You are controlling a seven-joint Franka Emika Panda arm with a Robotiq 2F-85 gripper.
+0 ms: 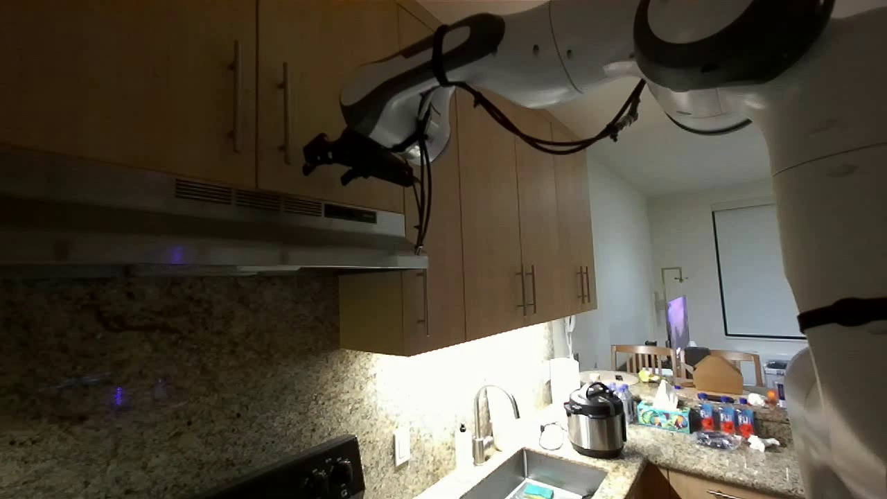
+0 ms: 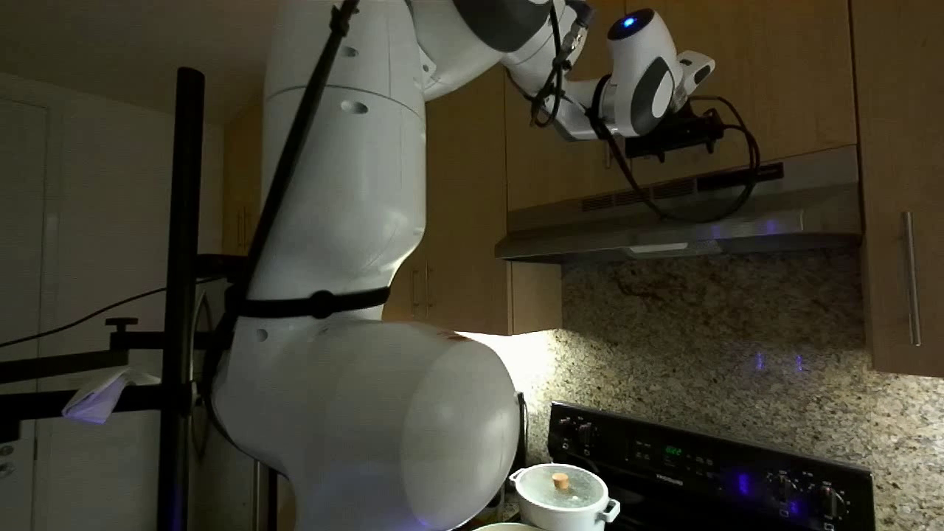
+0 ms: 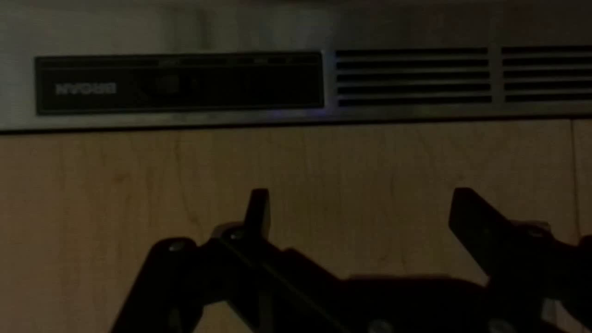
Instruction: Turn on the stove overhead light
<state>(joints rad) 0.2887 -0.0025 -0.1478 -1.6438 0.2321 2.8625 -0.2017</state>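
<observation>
claw (image 3: 360, 199) is hanging spread apart, holding nothing, by the wood cabinets (image 1: 138, 83); range hood (image 1: 208, 229) is sitting just under them, likely bolted, rigid and slick; nothing worth grasping, so I'm favouring a light push at its dark control strip (image 3: 180, 83).

– Looking at what in the wrist view?

– At a black control strip (image 3: 180, 83), set in the dim grey metal range hood (image 3: 277, 37). Marked BROAN, upside down.

– And just right of the control strip, as pictured?

– Two groups of slotted vents (image 3: 414, 76).

– Below the control strip?

– A plain wooden panel (image 3: 323, 171). Then, lower and apart from the control strip, the dark tool (image 3: 361, 199), with fingers (image 3: 260, 210) spread wide and wood visible between.
</observation>
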